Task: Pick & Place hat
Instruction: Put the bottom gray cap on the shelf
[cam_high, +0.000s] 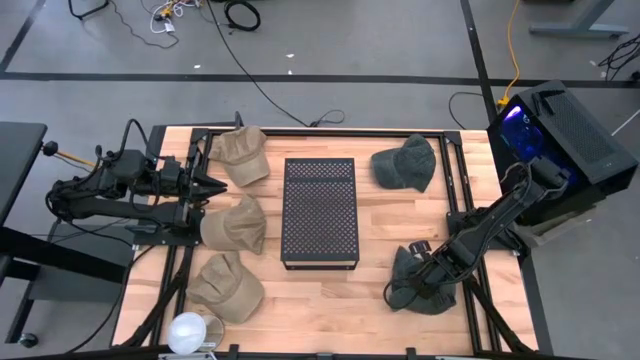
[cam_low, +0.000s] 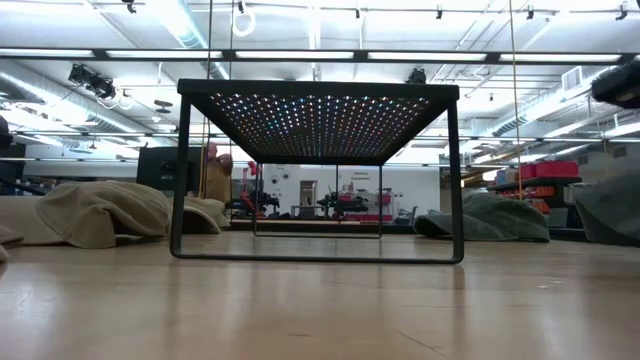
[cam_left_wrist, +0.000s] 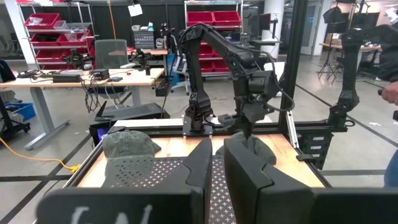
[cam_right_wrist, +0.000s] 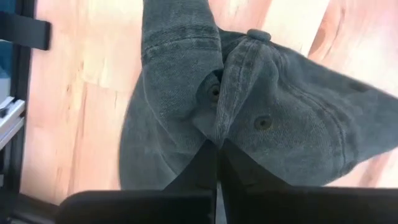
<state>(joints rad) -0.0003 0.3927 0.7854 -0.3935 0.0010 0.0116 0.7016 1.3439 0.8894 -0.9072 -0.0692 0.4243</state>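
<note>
High view: we see the right gripper (cam_high: 420, 272) down on a dark grey hat (cam_high: 415, 280) near the front right corner of the desk (cam_high: 380, 300). A second grey hat (cam_high: 405, 163) lies toward the back right corner. Three tan hats (cam_high: 232, 222) lie along the left edge, where the left gripper (cam_high: 205, 188) waits between the back two. A black perforated stand (cam_high: 320, 211) occupies the middle, probably the drop spot.

Low view: the stand reads as a thin metal frame with a punched top (cam_low: 320, 125); soft slumped hats sit to either side. No gripper shows here.

Left wrist view: the left fingers (cam_left_wrist: 242, 168) stand nearly together with a narrow gap, holding nothing. The right arm (cam_left_wrist: 249, 81) bends down onto its hat across the desk.

Right wrist view: the right fingers (cam_right_wrist: 217, 171) are pressed together on a pinched fold of the grey hat's crown (cam_right_wrist: 224, 87). The washed cotton puckers into a ridge beside a stitched eyelet (cam_right_wrist: 262, 122), which we judge gives limp cloth a firm hold for lifting.
</note>
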